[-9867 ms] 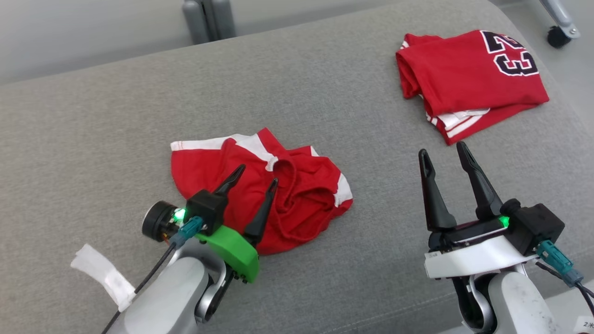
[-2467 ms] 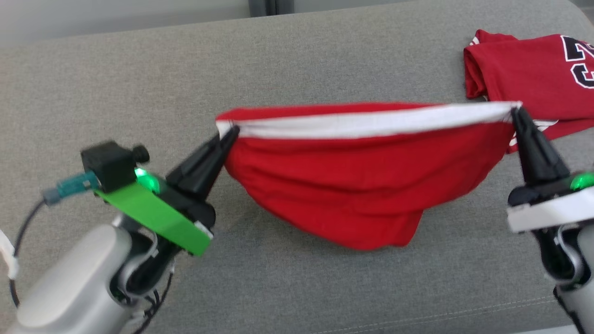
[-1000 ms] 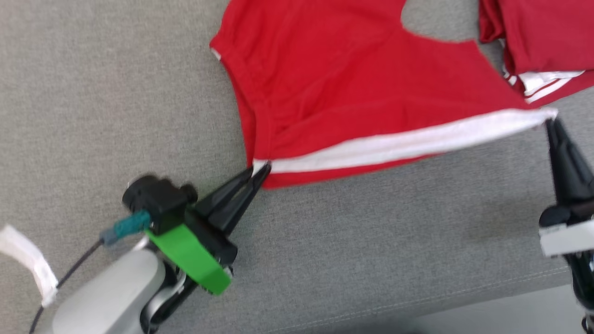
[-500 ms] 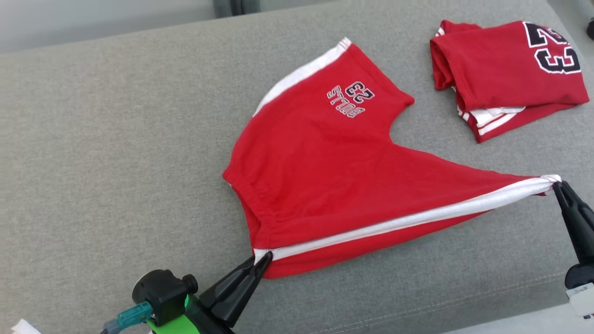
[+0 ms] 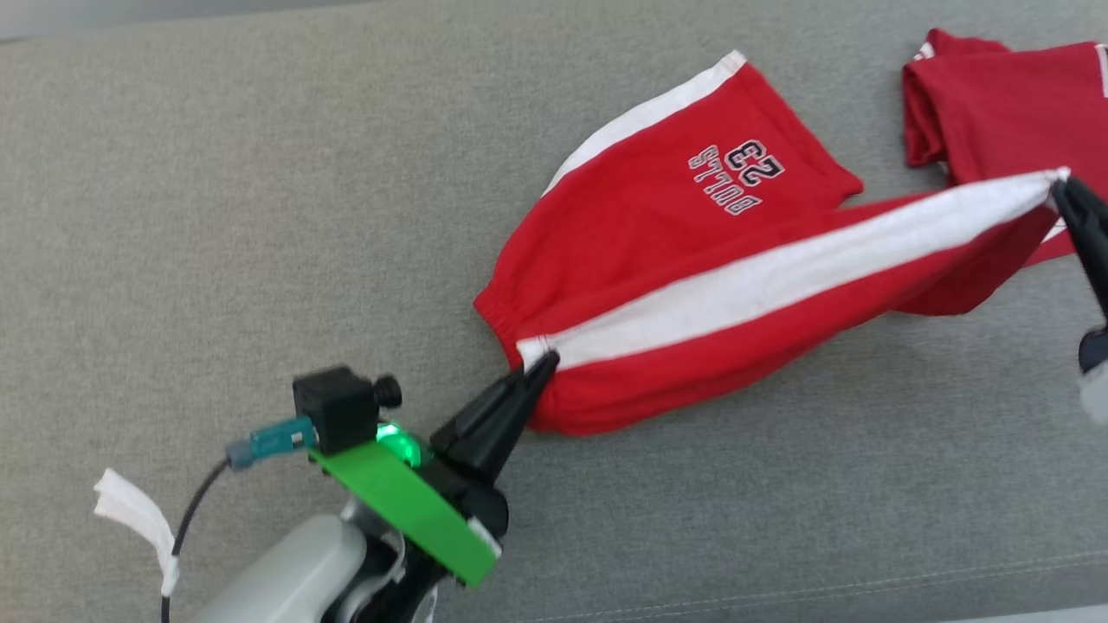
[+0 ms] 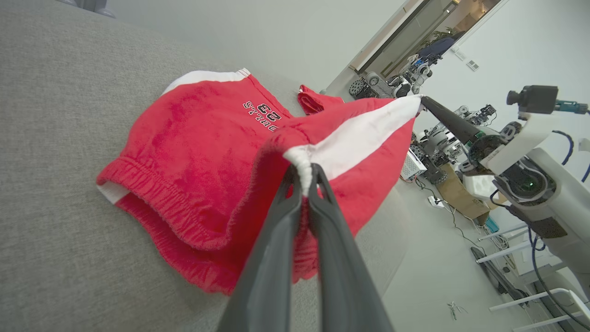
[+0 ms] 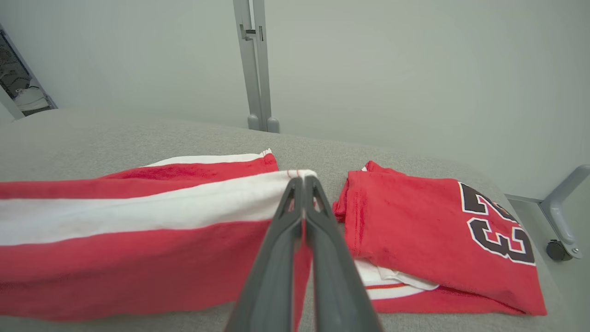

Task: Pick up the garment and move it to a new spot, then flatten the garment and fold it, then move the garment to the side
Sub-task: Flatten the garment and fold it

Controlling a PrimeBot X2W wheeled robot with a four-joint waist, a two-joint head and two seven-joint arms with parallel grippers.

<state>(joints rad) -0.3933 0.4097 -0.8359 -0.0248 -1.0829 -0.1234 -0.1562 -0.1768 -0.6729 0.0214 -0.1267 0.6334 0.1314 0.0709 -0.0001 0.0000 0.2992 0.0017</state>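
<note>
The garment is a pair of red shorts (image 5: 684,216) with white side stripes and a "23" print, lying on the grey cushion (image 5: 216,216). Its near side is lifted and stretched between both grippers, doubling over the far half. My left gripper (image 5: 544,362) is shut on the waistband end of the white stripe, as the left wrist view shows (image 6: 304,173). My right gripper (image 5: 1063,180) is shut on the stripe's leg-hem end at the right edge, and the right wrist view shows the same pinch (image 7: 302,177). The far leg with the print (image 6: 262,110) rests flat.
A folded red jersey (image 7: 442,221) with a black "23" lies on the cushion at the far right, close behind my right gripper. The cushion's front seam (image 5: 779,588) runs along the bottom. The cushion's left half is bare fabric.
Both grippers have raised the near striped side off the cushion and carried it towards the far leg. The head camera has shifted too.
</note>
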